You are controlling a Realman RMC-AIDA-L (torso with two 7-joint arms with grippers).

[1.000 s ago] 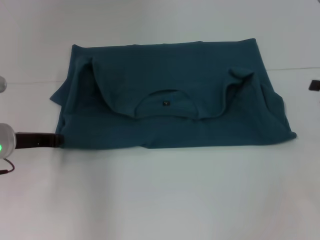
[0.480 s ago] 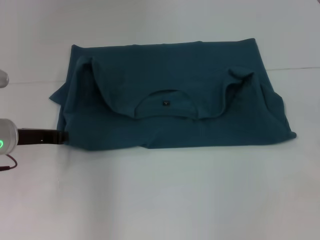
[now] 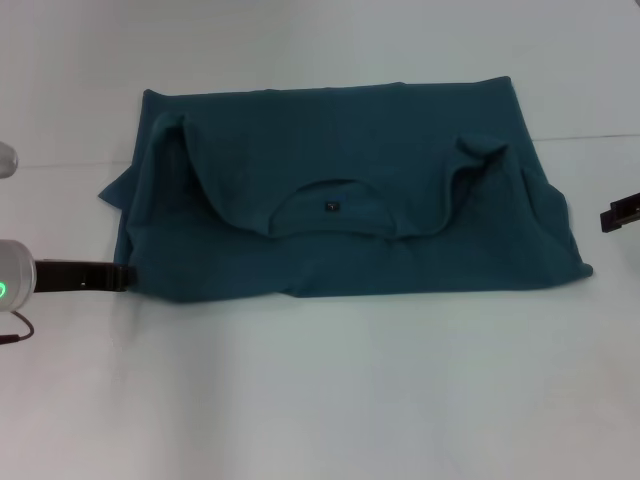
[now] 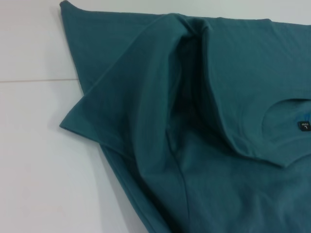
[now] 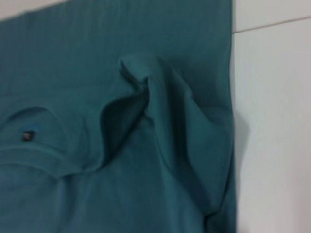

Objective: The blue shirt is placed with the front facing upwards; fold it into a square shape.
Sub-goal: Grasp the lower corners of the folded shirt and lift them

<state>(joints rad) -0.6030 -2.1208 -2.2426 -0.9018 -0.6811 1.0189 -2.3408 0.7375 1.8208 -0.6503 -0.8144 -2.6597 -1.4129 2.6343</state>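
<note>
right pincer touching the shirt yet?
Apart. Head view shows the right pincer off the blue shirt, with white table between them.

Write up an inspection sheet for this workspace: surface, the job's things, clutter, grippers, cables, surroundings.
Surface: white table, with a thin seam line running across it behind the shirt.
Job's things: the blue shirt lies folded into a wide band, collar and small dark neck label showing, sleeves bunched at both ends; the near edge is uneven.
Clutter: nothing seen.
Grippers: the left gripper lies low at the shirt's near left corner, its tip at the cloth edge; the right gripper is only partly in view at the right border, clear of the shirt.
Cables: a thin dark-red cable loops below the left wrist.
Surroundings: nothing seen beyond the table.
</note>
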